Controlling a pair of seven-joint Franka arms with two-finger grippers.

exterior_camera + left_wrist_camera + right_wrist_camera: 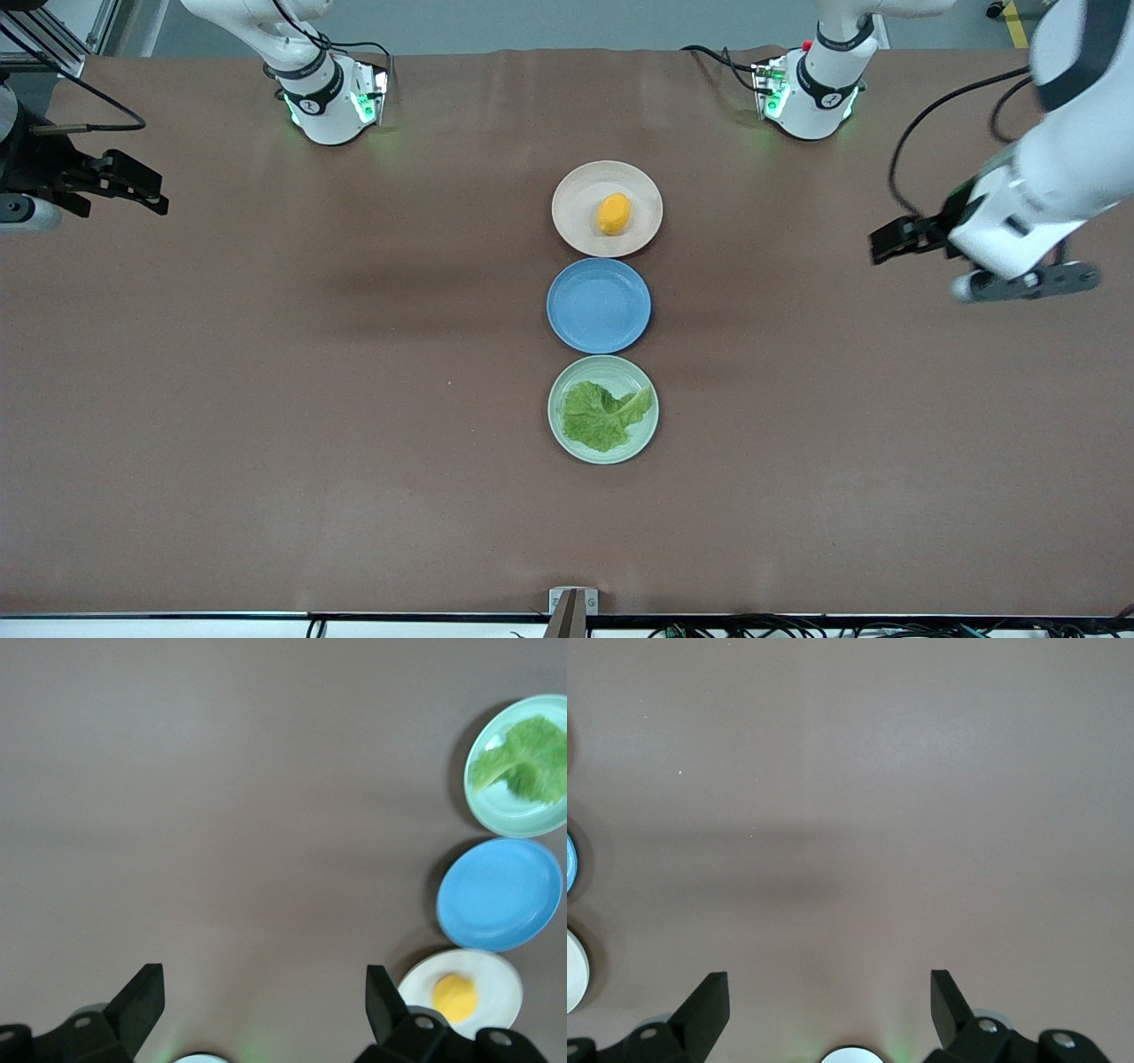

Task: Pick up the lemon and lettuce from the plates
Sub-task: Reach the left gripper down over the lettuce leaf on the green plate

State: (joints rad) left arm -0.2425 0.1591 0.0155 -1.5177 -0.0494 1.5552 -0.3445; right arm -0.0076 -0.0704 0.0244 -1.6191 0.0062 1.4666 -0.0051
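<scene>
My two hands hang over bare table at its two ends, and everything I need sits in one line down the middle. The lemon (614, 213) lies on the beige-pink plate (574, 197), the plate closest to my bases; its long axis tilts slightly off that line. A blue plate (599, 305) comes next with nothing on it, and then the mint green plate (560, 427), nearest the front camera, carries the lettuce leaf (604, 415) with its paler rib running toward the plate's rim.

My left hand (890, 240) is spread wide with nothing in it, over the table toward the left arm's end, about level with the lemon's plate. My right hand (146, 190) is likewise spread and holding nothing, over the table's edge at the right arm's end, also about level with the lemon.

I judge the left hand the closer one to the plates; either way the reach runs inward to the centre line.
</scene>
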